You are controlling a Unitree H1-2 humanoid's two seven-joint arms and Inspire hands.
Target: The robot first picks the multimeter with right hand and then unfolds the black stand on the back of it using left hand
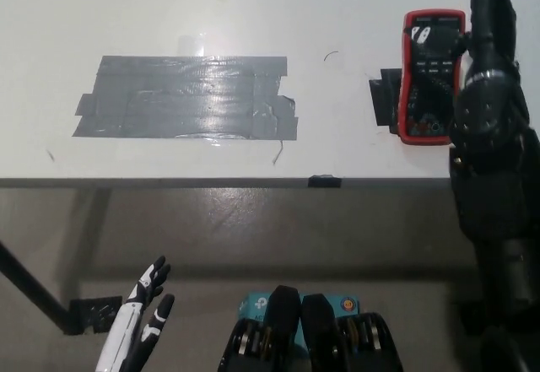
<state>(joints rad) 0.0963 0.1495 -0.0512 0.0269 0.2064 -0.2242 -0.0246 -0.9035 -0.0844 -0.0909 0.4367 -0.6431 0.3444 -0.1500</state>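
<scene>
At two o'clock on the table (pixel 169 9), the meter (pixel 429 77) lies flat; the right hand (pixel 489 26) overlaps its edge, grip unclear. Rigid, rubber-cased: grasp its long sides. Left hand (pixel 139 330) hangs open, seven o'clock.

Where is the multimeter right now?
In the head view the red multimeter lies face up on the white table, at its right, on a black tape patch near the front edge. The black right hand reaches over its right side.
</scene>
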